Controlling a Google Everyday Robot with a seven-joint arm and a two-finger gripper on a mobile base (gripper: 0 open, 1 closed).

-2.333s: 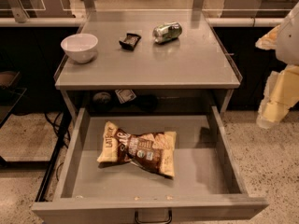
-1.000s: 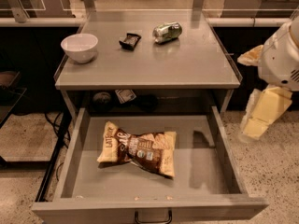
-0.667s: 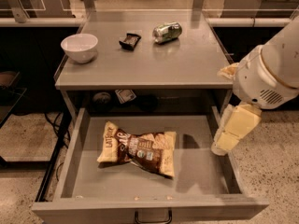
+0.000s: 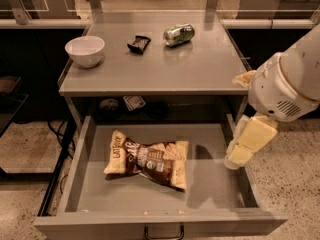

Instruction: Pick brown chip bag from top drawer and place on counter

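Can't make out how wide gripper (image 4: 236,160) sits over top drawer (image 4: 81,165) right wall, bare floor open leftward to brown chip bag (image 4: 148,158).

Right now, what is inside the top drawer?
Only the brown chip bag lies on the top drawer floor, left of centre. The gripper hangs over its right wall. The back, under the counter, is in shadow; small items there are unclear.
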